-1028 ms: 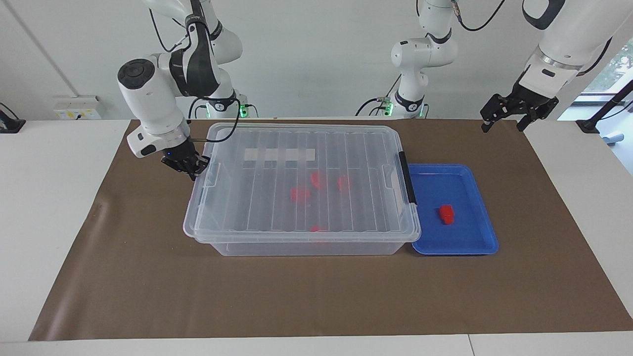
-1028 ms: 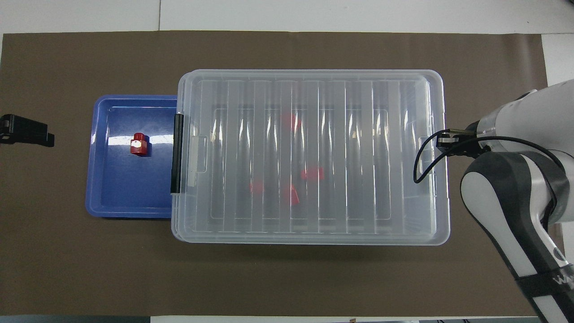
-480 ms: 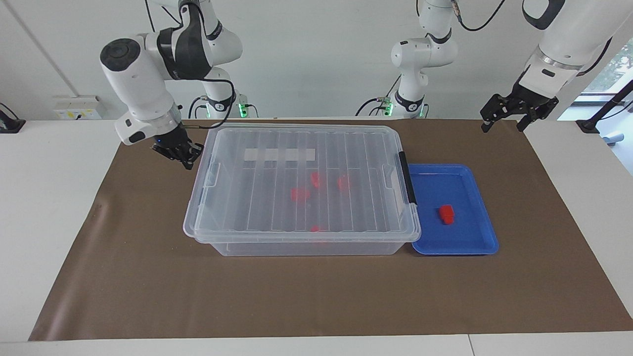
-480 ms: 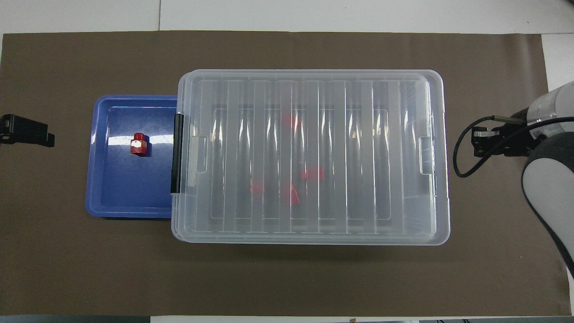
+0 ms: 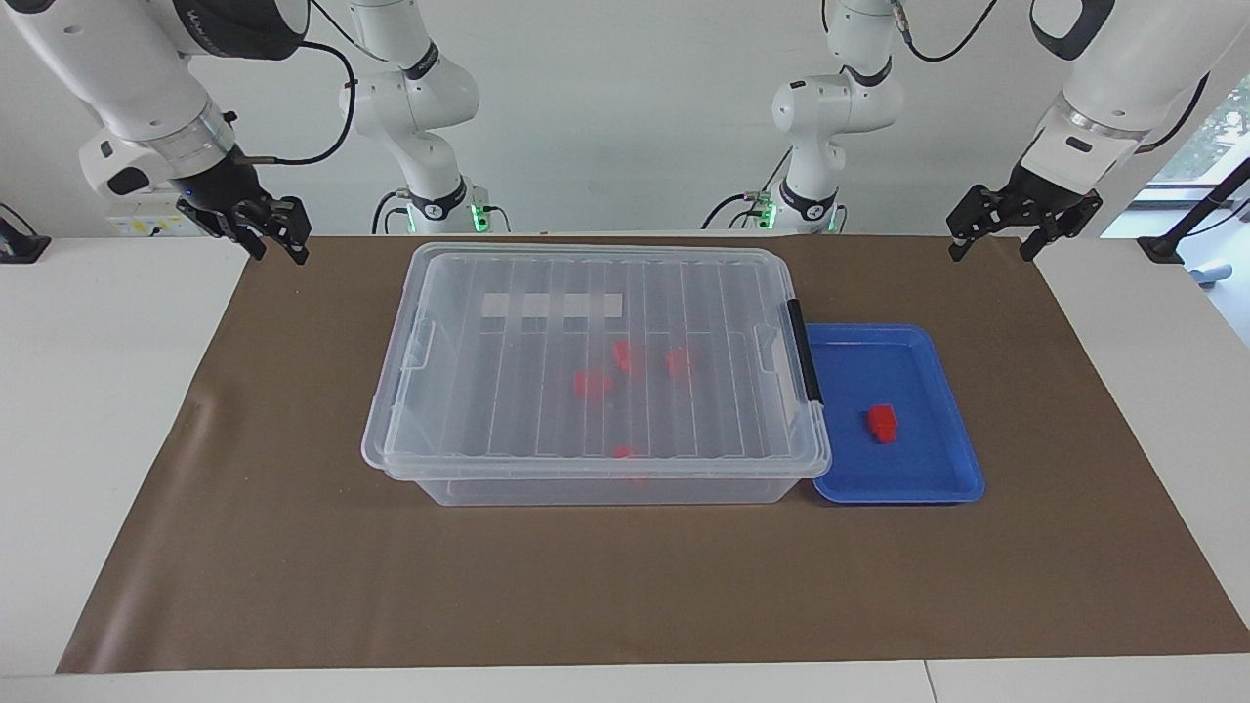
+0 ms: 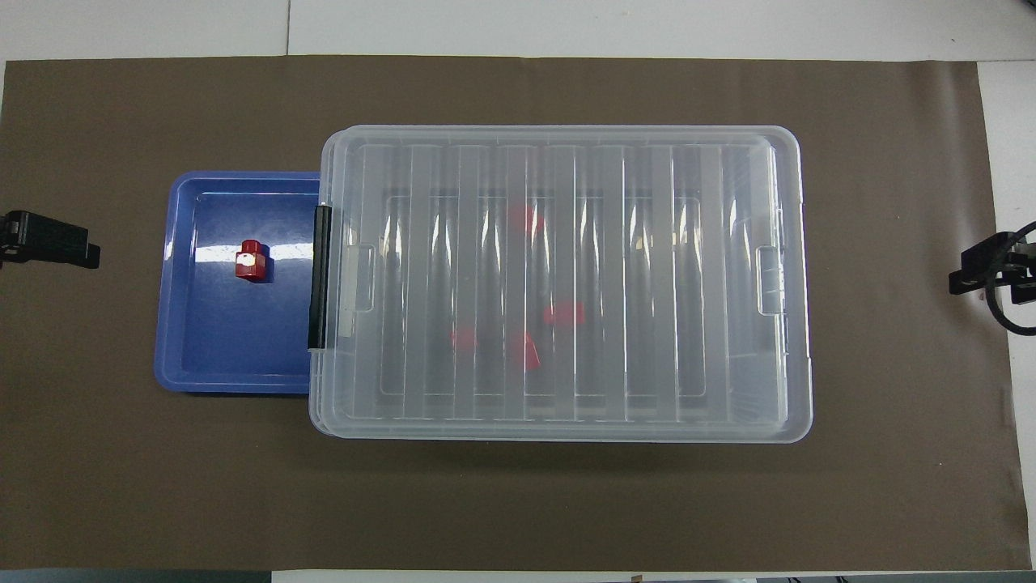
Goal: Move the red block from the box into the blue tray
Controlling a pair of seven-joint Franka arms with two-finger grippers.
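The right pincer (image 5: pixel 271 232) hangs raised over the edge of the brown mat (image 5: pixel 293 547) at the right arm's end of the surface (image 5: pixel 98 410), its two fingers spread apart and holding nothing; in the overhead view only its dark tips (image 6: pixel 989 271) show at the frame's edge. It is well apart from the box (image 5: pixel 596 376), which sits closed in the middle of the mat with its ribbed clear lid (image 6: pixel 558 283) on, a white label strip (image 5: pixel 552 306) toward the robots and a black latch (image 5: pixel 806 351) on the end that faces the blue tray (image 5: pixel 937 459). Through the lid four red pieces (image 6: pixel 564 313) show blurred inside the box, three in a loose cluster near its middle and one farther from the robots. The blue tray lies just beside the box at the left arm's end of the surface, its rim tucked under the overhang of the lid. The red block (image 5: pixel 882 423) lies alone on the tray's floor, near its middle, clear of the rim and far from the right pincer, with the whole box between them. The left pincer (image 5: pixel 1011 227) waits raised over the mat's edge at the left arm's end, fingers apart and empty, with the tray and block below it and well apart; the overhead view shows its dark tip (image 6: pixel 48 240) beside the tray.
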